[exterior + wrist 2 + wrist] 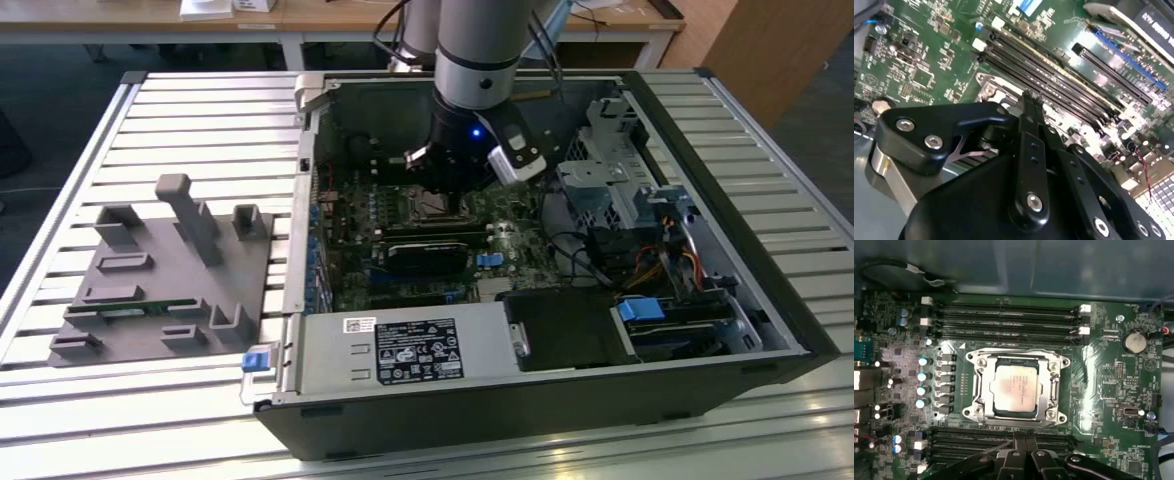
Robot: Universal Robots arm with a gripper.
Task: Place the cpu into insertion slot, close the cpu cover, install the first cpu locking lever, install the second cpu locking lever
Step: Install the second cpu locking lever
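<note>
Squarely seated: dull silver cpu (1015,388)

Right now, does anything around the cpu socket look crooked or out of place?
Nothing stands out. The cpu sits flat and square in the insertion slot, framed evenly by the cpu cover.

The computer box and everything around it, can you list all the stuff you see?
computer case: one, black, lying open on the slatted table
circuit board: one, green, inside the case
cpu: one, silver-grey, seated in the insertion slot
cpu cover: one, silvery frame, down flat around the cpu
memory slots: several, long and black, on both sides of the socket
round battery: one, silver, on the board
power supply: one, grey with a label, at the case's near edge
grey holder block: one, on the table at the exterior view's left
robot arm: one, silver, reaching into the case
claw: one, black, fingers together, hovering near the socket
</note>
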